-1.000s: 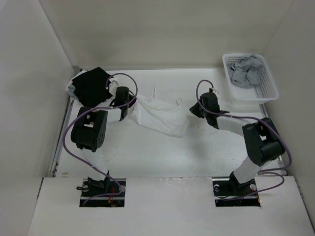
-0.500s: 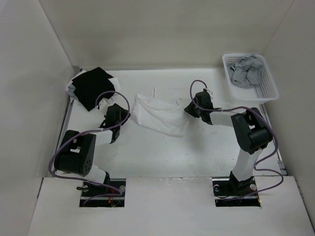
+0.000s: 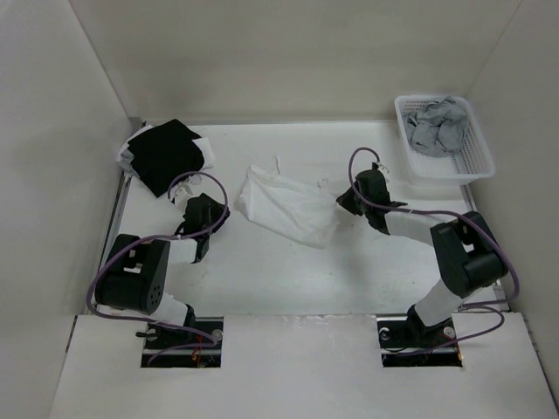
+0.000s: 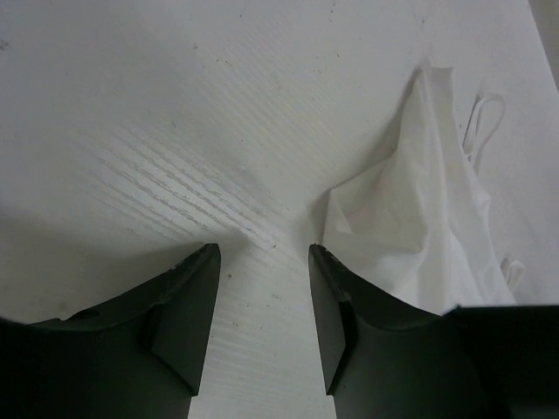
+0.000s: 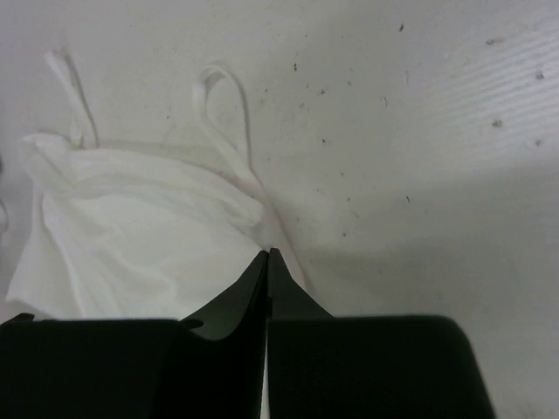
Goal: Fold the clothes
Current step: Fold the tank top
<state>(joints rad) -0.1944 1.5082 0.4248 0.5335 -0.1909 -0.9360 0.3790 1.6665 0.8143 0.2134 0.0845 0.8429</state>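
The clothes, a thin white camisole, lie crumpled in the middle of the table, their two narrow straps trailing toward the back. My right gripper is at their right corner. In the right wrist view its jaws are pressed together on the fabric's edge, where a strap joins. My left gripper is a short way left of the camisole. In the left wrist view it stands open over bare table, with the white cloth just right of its right finger.
A black garment with white edges lies at the back left corner. A white basket holding grey garments stands at the back right. Tall white walls close in the table's left, back and right sides.
The left gripper let go of the camisole's left side, opened and moved toward the front. The right gripper opened, then shut at the right corner, and the cloth has bunched slightly.
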